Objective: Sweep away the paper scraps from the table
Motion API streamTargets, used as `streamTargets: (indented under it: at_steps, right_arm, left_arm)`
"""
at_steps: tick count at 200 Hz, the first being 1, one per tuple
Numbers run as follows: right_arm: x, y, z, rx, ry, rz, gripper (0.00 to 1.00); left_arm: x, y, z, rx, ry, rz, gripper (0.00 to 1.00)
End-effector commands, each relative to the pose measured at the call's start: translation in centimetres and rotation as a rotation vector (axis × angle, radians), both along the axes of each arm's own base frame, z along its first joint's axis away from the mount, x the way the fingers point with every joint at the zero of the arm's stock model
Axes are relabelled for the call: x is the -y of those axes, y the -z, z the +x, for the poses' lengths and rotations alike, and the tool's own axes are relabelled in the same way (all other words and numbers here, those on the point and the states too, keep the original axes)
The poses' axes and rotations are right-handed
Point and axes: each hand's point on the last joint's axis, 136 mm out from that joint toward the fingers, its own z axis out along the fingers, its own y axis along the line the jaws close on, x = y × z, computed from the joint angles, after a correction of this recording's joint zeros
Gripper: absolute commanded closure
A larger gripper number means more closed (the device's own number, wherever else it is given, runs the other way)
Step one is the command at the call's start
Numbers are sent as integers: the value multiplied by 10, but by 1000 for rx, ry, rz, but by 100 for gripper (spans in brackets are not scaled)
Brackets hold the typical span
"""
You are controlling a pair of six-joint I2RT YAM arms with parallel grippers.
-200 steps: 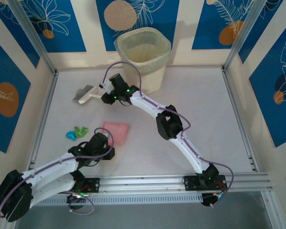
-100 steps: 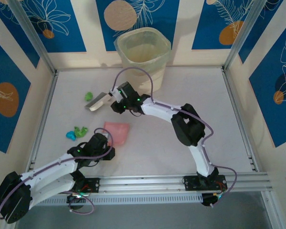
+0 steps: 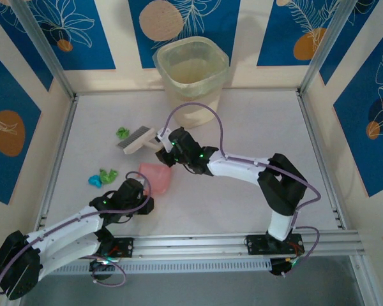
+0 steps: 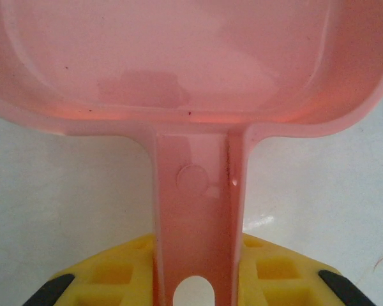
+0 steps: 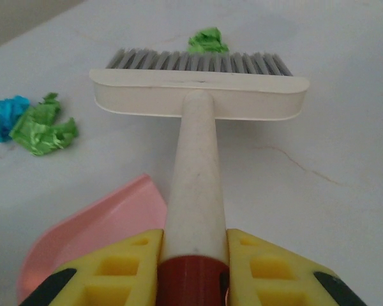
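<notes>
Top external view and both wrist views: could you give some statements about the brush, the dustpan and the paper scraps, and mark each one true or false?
1. The right tool grips the brush by its handle. True.
2. The pink dustpan holds paper scraps. False: the part of its tray that shows is bare.
3. A green scrap lies just beyond the brush bristles. True.
4. The cyan scrap lies on the dustpan. False: it lies on the table, left of the dustpan, beside another green scrap.
5. The left tool grips the dustpan handle. True.
</notes>
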Motion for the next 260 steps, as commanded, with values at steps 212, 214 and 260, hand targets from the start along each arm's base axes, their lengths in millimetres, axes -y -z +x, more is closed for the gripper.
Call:
streamTargets:
  at_steps: [212, 214, 260]
  right_arm:
    - [-46, 43, 77, -52, 86, -191, 100]
    - [-44, 43, 76, -52, 89, -190, 100]
    - [11, 35, 30, -78, 172, -193, 100]
  left_arm:
    - [1, 5, -7, -20, 31, 1, 100]
    - [1, 5, -7, -20, 32, 1, 100]
    - [7, 9, -9, -55, 57, -1, 100]
